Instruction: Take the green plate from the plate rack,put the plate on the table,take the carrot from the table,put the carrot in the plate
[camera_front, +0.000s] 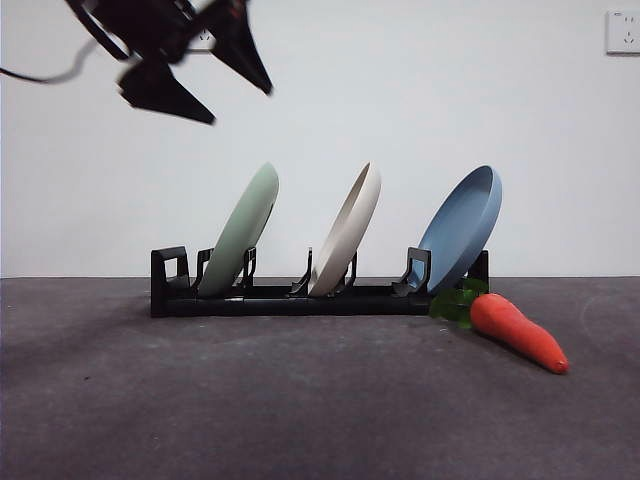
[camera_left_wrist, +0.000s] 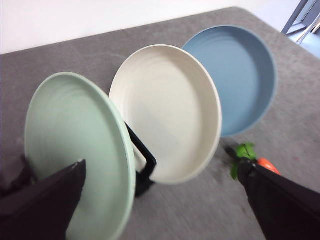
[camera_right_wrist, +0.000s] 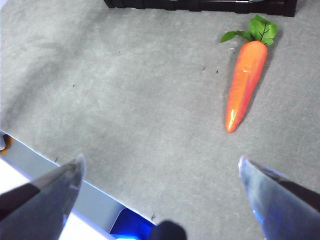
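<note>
The left gripper (camera_front: 215, 85) hangs high above the left end of the plate rack (camera_front: 300, 298), jaws spread wide and holding nothing. The green plate (camera_front: 240, 230) leans in the rack's left slot, beside a cream plate (camera_front: 347, 228) and a blue plate (camera_front: 462, 225). The carrot (camera_front: 518, 331) lies on the table (camera_front: 250, 400) by the rack's right end. The right gripper (camera_right_wrist: 160, 172) waits over bare table, jaws apart.
</note>
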